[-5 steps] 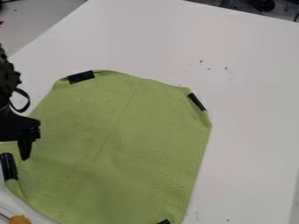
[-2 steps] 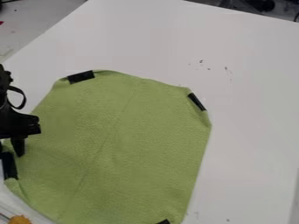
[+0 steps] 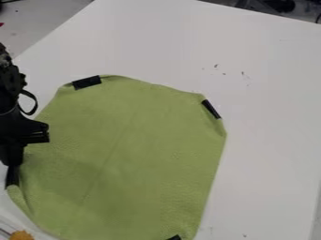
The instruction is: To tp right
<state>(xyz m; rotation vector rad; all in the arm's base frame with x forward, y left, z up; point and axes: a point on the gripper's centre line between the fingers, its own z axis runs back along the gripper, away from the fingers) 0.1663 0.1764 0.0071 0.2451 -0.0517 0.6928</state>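
Observation:
My gripper hangs low at the left edge of the view, over the left corner of the green cloth. It covers the upper part of the black tape strip on that corner. The cloth lies spread on the white table, mostly flat, with a faint diagonal crease through its middle. Its upper corners are folded in, with black tape at the upper left and upper right. Whether the gripper touches the cloth cannot be made out.
An orange object sits at the bottom left corner beside a clear edge. The white table extends above and to the right of the cloth. Another black tape strip is at the bottom.
The gripper has shifted slightly and its lower part now overlaps the left tape strip. The cloth's creases have changed a little; its outline stays nearly the same.

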